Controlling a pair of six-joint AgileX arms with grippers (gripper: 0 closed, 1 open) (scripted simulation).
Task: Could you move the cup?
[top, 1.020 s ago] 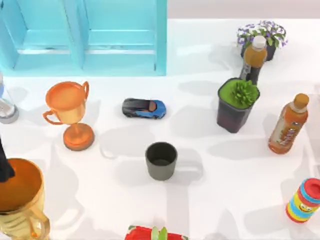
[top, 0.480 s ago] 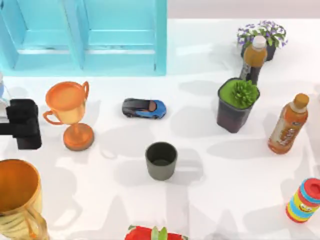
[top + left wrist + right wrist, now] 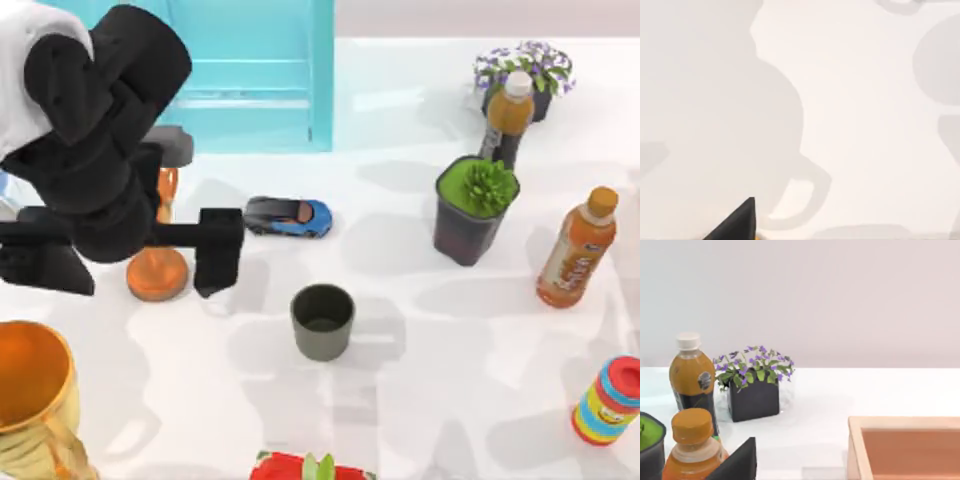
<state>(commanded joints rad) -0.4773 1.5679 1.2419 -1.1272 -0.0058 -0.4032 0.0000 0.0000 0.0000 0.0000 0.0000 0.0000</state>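
Cup point(image 3: 322, 321): upright, centre of the top view, slightly low, on the white table point(image 3: 420, 400), untouched. Left gripper point(image 3: 135, 250): upper left of frame, fingers spread wide, apparently empty, straddling the orange trophy point(image 3: 155, 270).

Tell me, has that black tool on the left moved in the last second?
Yes. The left tool has swung in from the table's left edge, toward the right, and now spans the orange trophy, nearer the cup, fingers spread.

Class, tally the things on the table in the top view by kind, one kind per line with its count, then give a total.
Cup: 1
Trophy cups: 2
Toy car: 1
Bottles: 2
Potted plants: 2
Striped can: 1
Red and green object: 1
Total: at least 10
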